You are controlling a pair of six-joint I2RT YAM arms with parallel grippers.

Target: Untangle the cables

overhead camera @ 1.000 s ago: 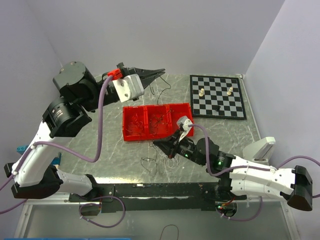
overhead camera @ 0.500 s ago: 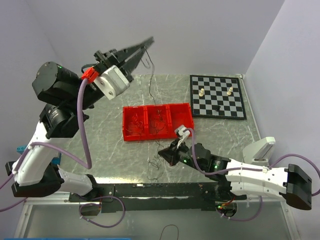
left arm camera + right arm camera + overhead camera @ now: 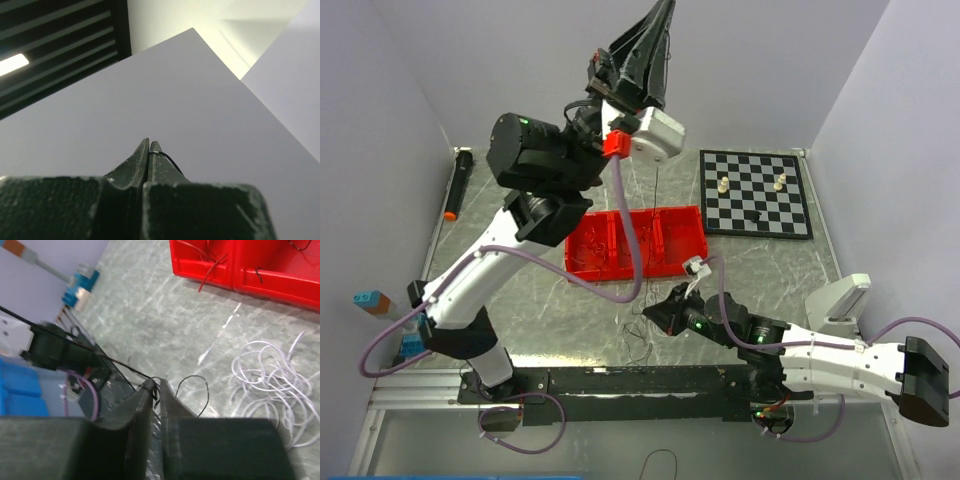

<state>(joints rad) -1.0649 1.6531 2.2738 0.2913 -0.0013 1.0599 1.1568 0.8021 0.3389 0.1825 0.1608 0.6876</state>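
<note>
Left claw (image 3: 149, 146) is pinched fully shut on a hair-thin black wire (image 3: 169, 159), which pokes out sideways just behind the tips. On the overhead view this claw sits high above the desk (image 3: 535, 300), pointing up toward the back wall. I read that height as the whole point: with one end held up, the strand can hang free of the rest of the cables

Down low, near the front edge of the desk, the right claw (image 3: 155, 385) is closed to a narrow slit. A black strand runs into its tips from one side and loops out the other, so I judge it is gripping and acting as the anchor. I cannot confirm it is the same strand the left claw has

The white wires (image 3: 270, 385) lie in a loose coil on the desk just beside the right claw, touching neither claw. Beyond them the red tray (image 3: 280, 275) holds a red wire (image 3: 212, 270) in one compartment, which looks to me like sorted work

My worry is that something so thin slips the pinch, or that the loop snags the white coil
</note>
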